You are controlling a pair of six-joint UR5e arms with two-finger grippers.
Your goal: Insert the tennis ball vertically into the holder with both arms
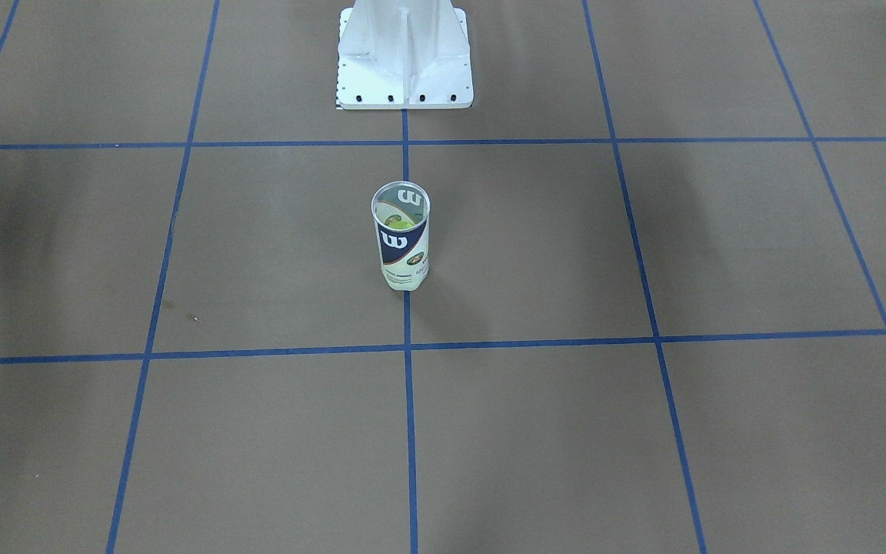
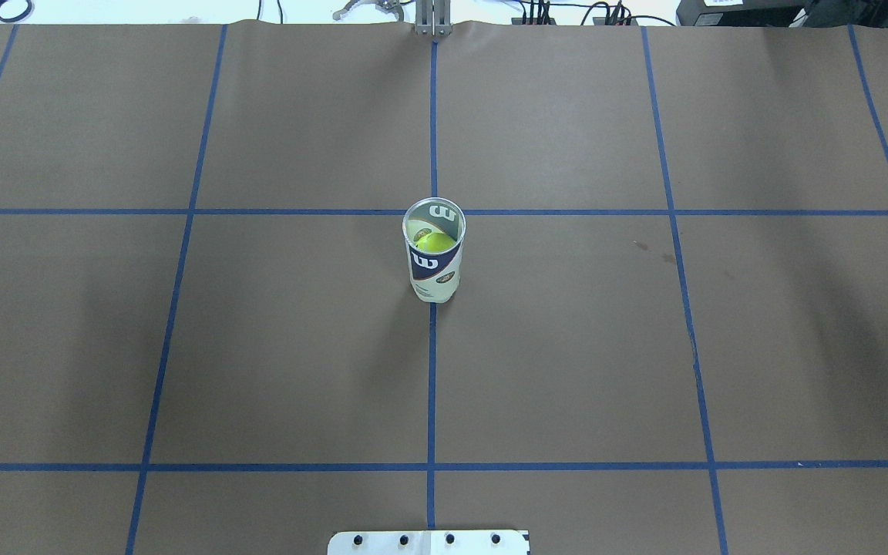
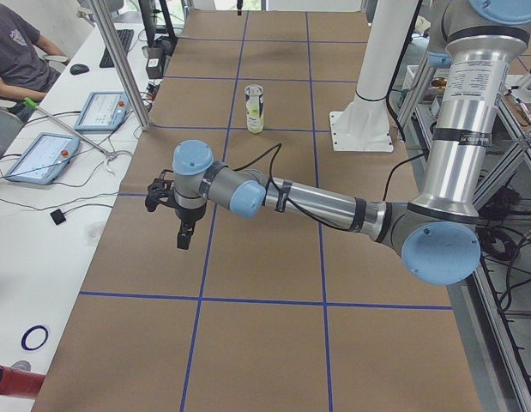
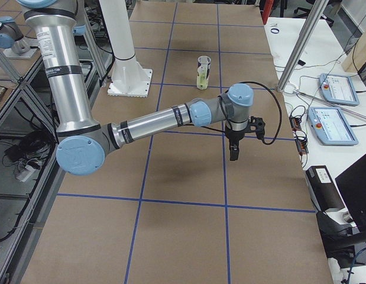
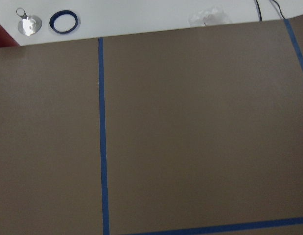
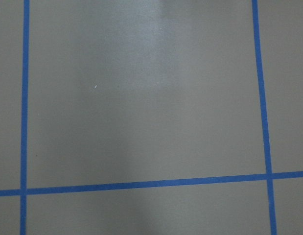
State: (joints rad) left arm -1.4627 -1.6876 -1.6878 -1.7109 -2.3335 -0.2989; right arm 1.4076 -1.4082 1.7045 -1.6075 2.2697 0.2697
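We've got the holder standing upright on the table, mouth open to the top, with a yellow-green tennis ball sitting inside it, well apart from both sets of fingers. The left gripper hangs pointing down over its end of the table and the right gripper does likewise at the other end. Both pairs of fingers are wide apart
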